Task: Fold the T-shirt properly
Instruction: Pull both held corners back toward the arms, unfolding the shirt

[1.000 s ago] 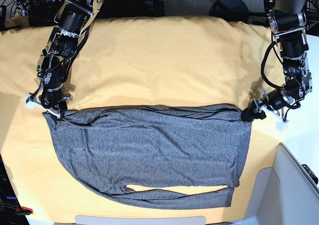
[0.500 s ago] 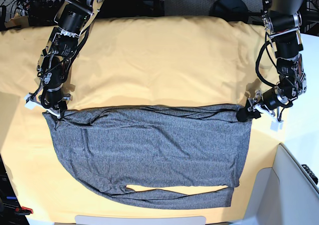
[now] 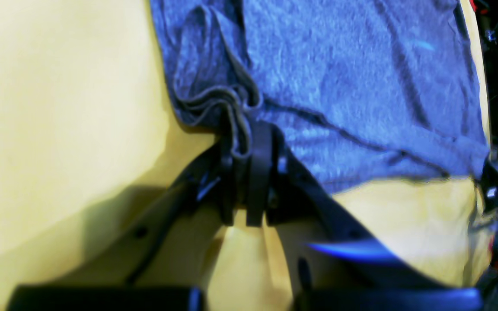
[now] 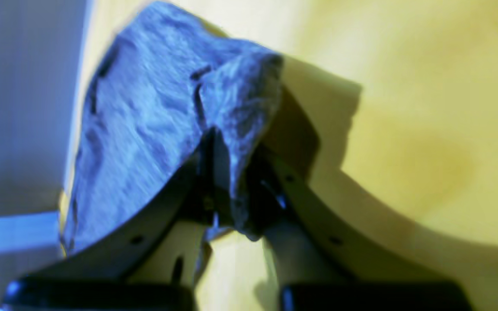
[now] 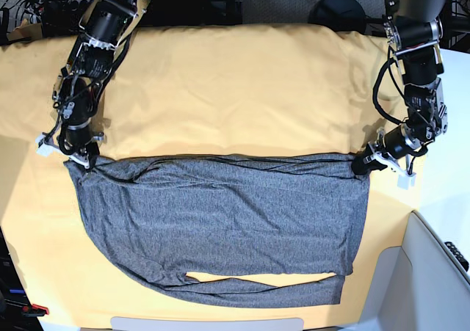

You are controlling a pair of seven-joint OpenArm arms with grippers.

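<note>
Yellow-orange cloth (image 5: 235, 89) covers the whole desk, smooth and plain, with dark cables and equipment beyond its far edge and a pale grey panel (image 5: 433, 272) at the near corner on the base view's right.

On the near half of that cloth lies the large heathered charcoal knit shirt (image 5: 220, 224), folded over on itself into a broad band. Its far edge runs nearly straight across the desk as a doubled fold line, and its near edge curves, with a thin slit of yellow cloth showing through close to the bottom hem. The fabric is mostly flat, with a few shallow wrinkles along the far fold.

Both far corners of the shirt are pinched. The left tool (image 5: 365, 162), on the base view's right, is clenched on the corner there; the left wrist view shows its black fingers (image 3: 260, 172) closed together with a gathered bunch of grey knit squeezed between them, the shirt spreading away beyond. The right tool (image 5: 79, 157), on the base view's left, is likewise clenched on the opposite corner; the right wrist view shows a peak of grey fabric drawn up into its closed jaws, with the cloth hanging off to one side. Both tools sit low, just above the yellow cloth.
</note>
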